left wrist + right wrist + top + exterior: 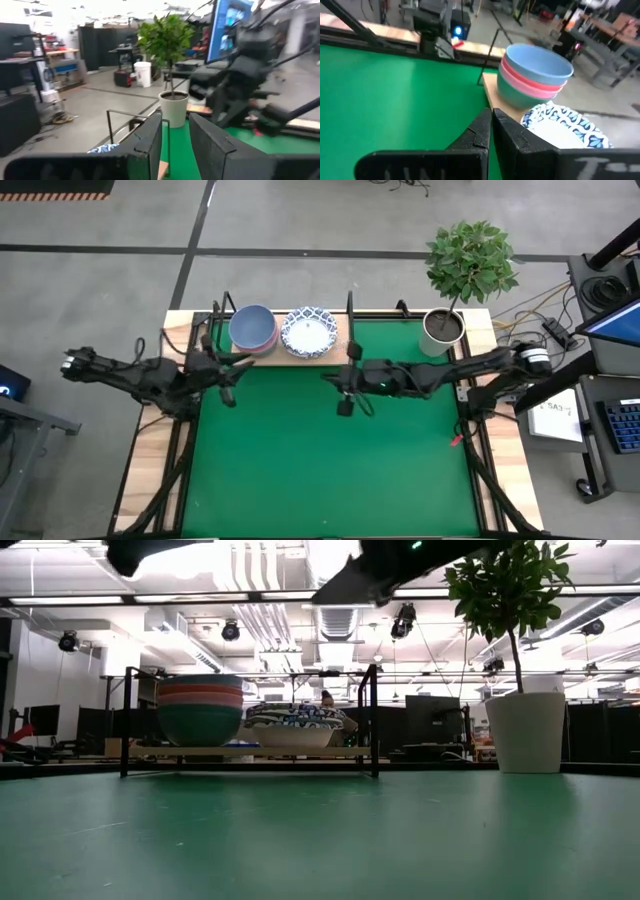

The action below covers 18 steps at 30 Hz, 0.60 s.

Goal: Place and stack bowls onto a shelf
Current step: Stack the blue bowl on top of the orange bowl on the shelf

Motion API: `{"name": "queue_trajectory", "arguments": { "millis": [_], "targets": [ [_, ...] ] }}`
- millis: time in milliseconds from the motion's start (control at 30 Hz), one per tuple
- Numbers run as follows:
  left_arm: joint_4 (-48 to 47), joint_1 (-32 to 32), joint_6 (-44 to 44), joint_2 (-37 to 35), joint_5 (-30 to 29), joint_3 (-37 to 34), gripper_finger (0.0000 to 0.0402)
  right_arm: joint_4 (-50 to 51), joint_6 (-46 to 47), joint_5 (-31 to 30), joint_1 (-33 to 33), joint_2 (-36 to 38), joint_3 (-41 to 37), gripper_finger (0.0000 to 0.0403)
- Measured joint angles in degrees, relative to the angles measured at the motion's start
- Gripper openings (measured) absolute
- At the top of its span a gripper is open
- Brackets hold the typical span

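The light-wood shelf stands at the table's far edge on black rod supports. On its left part is a stack of plain bowls with the grey-blue one on top, then pink and green; red shows too in the low view. Beside it, the white bowls with blue patterns sit nested. My left gripper hovers open over the mat, near the shelf's left end. My right gripper hovers shut over the mat, in front of the shelf's right end. Both are empty.
A white plant pot with a leafy plant stands at the far right corner, right of the shelf. The green mat covers the table's middle. Only a thin strip at the shelf's right end is bare board.
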State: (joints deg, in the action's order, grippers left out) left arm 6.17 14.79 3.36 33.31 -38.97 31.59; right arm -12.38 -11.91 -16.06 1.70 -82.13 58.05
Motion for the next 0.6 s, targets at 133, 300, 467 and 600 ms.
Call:
{"name": "queue_trajectory", "arguments": {
  "millis": [133,300,467,600],
  "targets": [
    [2.64,-4.41,0.55,8.49,-0.02,3.3,0.0081,-1.68,-1.01,-2.77,1.8,5.12,-5.01,0.0009],
    [2.74,-15.18,2.82,17.08,7.79,9.71,0.0081,-5.28,-1.13,-3.04,2.89,10.26,-10.43,0.0009],
    [2.93,-30.0,3.67,23.3,20.81,13.1,0.0081,-8.69,-1.02,-3.24,3.71,12.62,-14.63,0.0009],
    [6.52,-40.97,2.91,27.78,25.83,11.57,0.0081,-9.8,-0.82,-3.08,4.59,12.77,-15.83,0.0009]
  ]
}}
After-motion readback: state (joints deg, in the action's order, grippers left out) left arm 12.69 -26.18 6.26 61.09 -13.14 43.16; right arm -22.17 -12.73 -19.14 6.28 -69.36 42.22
